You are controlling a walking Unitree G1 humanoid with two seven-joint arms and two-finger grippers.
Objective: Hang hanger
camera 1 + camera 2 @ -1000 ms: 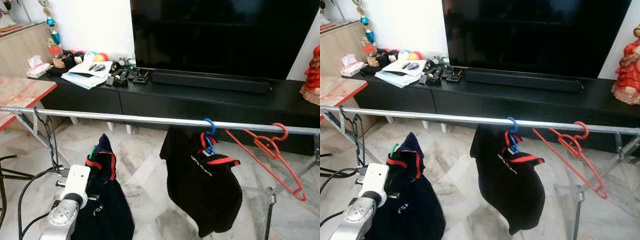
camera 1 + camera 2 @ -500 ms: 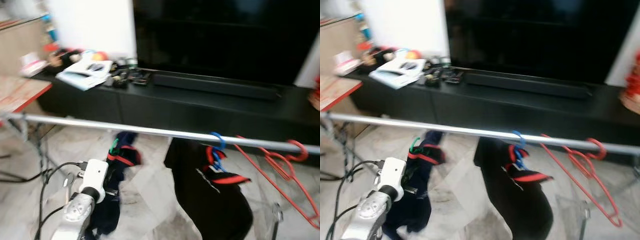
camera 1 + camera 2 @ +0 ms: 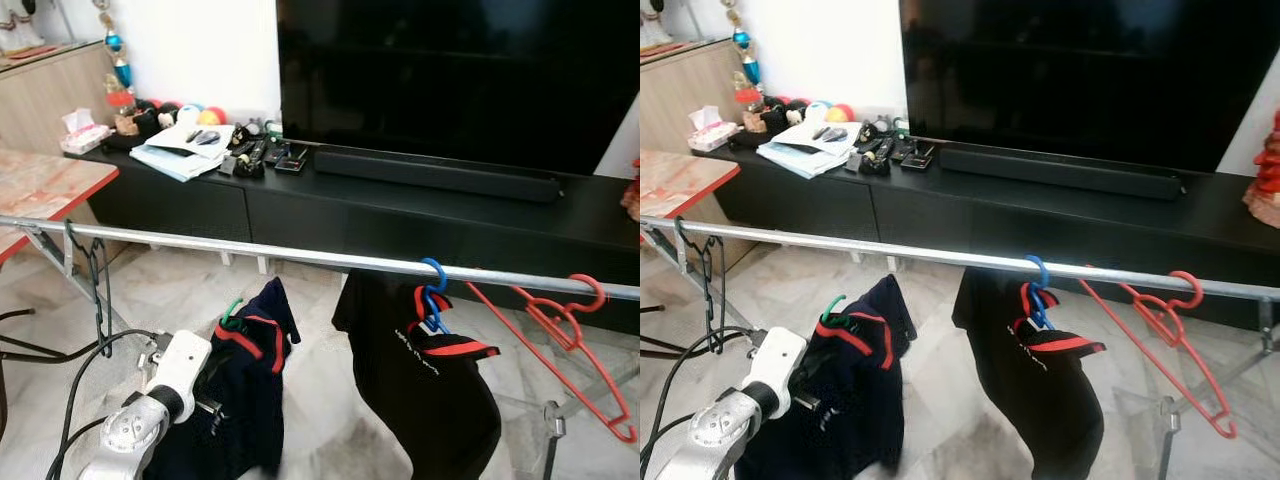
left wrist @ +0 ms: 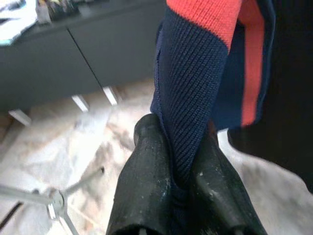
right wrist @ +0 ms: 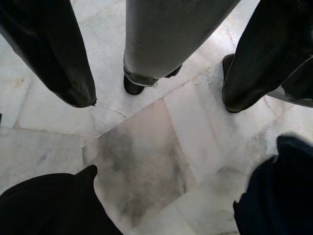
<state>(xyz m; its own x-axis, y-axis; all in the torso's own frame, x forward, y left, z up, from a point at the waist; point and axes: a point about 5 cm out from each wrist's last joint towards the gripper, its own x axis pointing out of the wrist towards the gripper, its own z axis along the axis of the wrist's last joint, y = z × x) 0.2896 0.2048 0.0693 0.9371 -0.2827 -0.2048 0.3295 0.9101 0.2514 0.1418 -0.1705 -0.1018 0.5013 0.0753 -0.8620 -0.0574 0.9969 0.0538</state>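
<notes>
Marble floor tiles (image 3: 310, 320) spread out under a silver clothes rail (image 3: 250, 250) that crosses my head view, with a black TV console (image 3: 400, 205) and a large dark television (image 3: 450, 80) behind it. On the console I see papers (image 3: 185, 155) and small clutter; a red-edged table (image 3: 45, 185) sits off to my left.

My left gripper (image 4: 183, 171) is closed on the ribbed red-and-navy collar of a navy shirt (image 3: 245, 390), the fabric pinched between both fingers (image 4: 146, 171). That shirt hangs on a green hanger (image 3: 231, 309), whose hook pokes up below the rail, not yet on it.

Already on the rail I see a blue hanger (image 3: 432, 290) carrying a black shirt (image 3: 420, 390), and beside it, further right, a bare red hanger (image 3: 560, 340).

My right gripper (image 5: 156, 58) hangs over the floor with its fingers (image 5: 54, 58) spread wide, holding nothing.
</notes>
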